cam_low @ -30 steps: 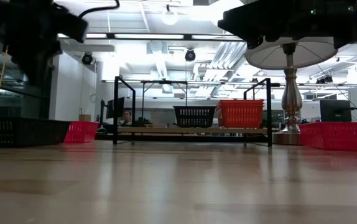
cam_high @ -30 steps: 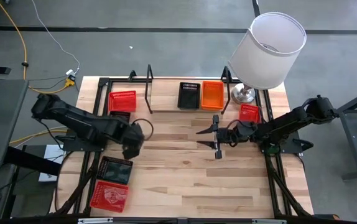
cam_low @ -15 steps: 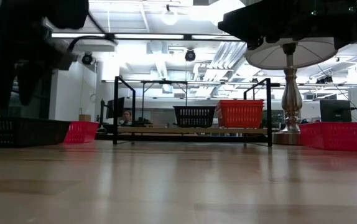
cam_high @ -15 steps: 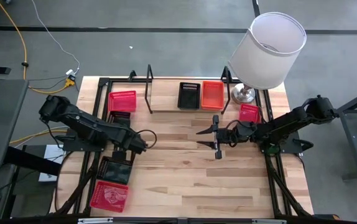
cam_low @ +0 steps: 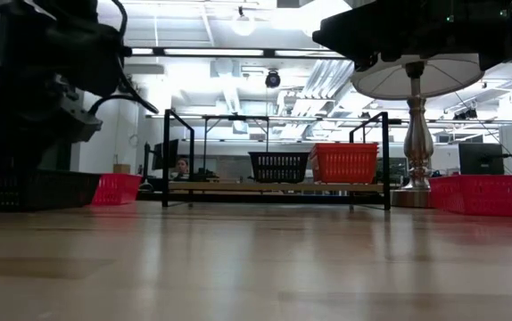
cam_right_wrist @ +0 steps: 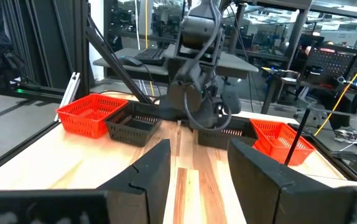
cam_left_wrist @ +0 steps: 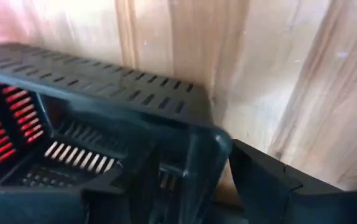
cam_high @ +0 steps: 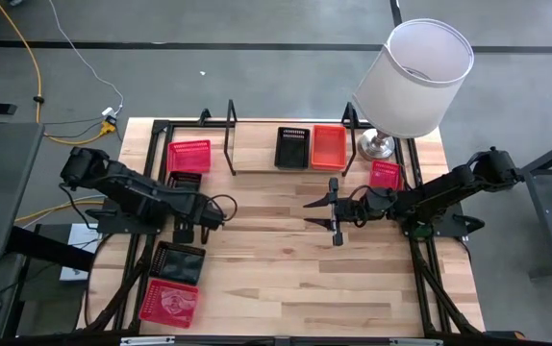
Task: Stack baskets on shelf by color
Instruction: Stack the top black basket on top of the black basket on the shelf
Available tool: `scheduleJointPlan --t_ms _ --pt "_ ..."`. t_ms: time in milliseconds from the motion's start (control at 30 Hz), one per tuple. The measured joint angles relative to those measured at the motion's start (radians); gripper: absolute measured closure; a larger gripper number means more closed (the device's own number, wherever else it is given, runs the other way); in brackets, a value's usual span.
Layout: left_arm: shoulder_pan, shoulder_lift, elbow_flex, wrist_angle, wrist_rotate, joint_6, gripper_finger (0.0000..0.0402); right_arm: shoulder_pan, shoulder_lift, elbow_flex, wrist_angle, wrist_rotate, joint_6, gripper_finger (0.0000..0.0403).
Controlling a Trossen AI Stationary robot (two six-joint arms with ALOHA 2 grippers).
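Where the left hand is: low over the table at the high view's lower left, the left hand (cam_high: 188, 234) sits at the lower edge of the left side's upper black basket. In its own wrist view the hand (cam_left_wrist: 203, 182) is spread, one finger inside the basket's (cam_left_wrist: 97, 84) wall and one outside, straddling the rim near a corner. We see no squeeze yet.
Nearest basket: a red basket (cam_high: 168, 300) lies just above the black one, at the table's upper left.
Step in hand: we judge this to be the grasp of the black basket, just before the pinch.
Right hand: the right hand (cam_high: 326, 213) hangs over the table's (cam_high: 286, 279) middle, right of centre, fingers spread and holding nothing. It looks across at the left arm and seems to be waiting.
Side baskets: a red one (cam_high: 189, 154) sits at the upper left beside the shelf, with a dark one (cam_high: 185, 179) just below it. Another red one (cam_high: 386, 174) lies at the right edge.
Shelf: the shelf (cam_high: 257, 163) runs along the top edge of the table. It holds a black basket (cam_high: 292, 147) and an orange basket (cam_high: 329, 146) side by side, right of its middle.
Lamp: a white-shaded lamp (cam_high: 415, 77) stands at the upper right, close to the shelf's end.
Next move: we would pinch the wall, lift level and carry the basket onto the black one on the shelf, clearing the upright loop and nesting it squarely.
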Motion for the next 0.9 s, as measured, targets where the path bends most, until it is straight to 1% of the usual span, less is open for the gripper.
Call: scheduleJointPlan --t_ms 100,200,300,400,433,467,567,633,700,900 --pt "0.018 0.000 0.000 -0.004 0.000 -0.005 0.0220 0.000 0.000 0.000 -0.001 0.000 -0.001 0.0254" --pt "0.027 0.000 0.000 -0.018 0.014 -0.008 0.0240 0.000 0.000 0.000 -0.002 0.000 0.000 0.0254" --pt "0.027 0.000 0.000 -0.020 0.045 -0.001 0.0287 0.000 0.000 0.000 -0.003 0.000 -0.001 0.0254" --pt "0.027 0.000 0.004 -0.024 0.105 -0.001 0.0361 0.000 0.000 0.000 -0.003 0.000 -0.001 0.0254" --pt "0.026 0.000 0.012 -0.027 0.126 0.000 0.0380 0.000 0.000 0.000 -0.003 0.000 -0.001 0.0254" --pt "0.024 0.000 0.022 -0.029 0.139 -0.002 0.0389 0.000 0.000 0.000 -0.003 0.000 -0.001 0.0254" --pt "0.011 0.000 0.076 -0.044 0.153 -0.008 0.0387 0.000 0.000 0.000 -0.003 0.001 -0.001 0.0254" --pt "0.001 0.000 0.134 -0.059 0.155 -0.008 0.0394 0.000 0.000 0.000 -0.003 0.001 -0.001 0.0254" --pt "-0.012 0.000 0.208 -0.084 0.152 -0.008 0.0397 0.000 0.000 0.000 -0.006 0.001 -0.001 0.0254" --pt "-0.072 -0.001 0.468 -0.134 0.098 0.000 0.0398 0.000 0.000 0.000 -0.006 0.002 -0.001 0.0254"
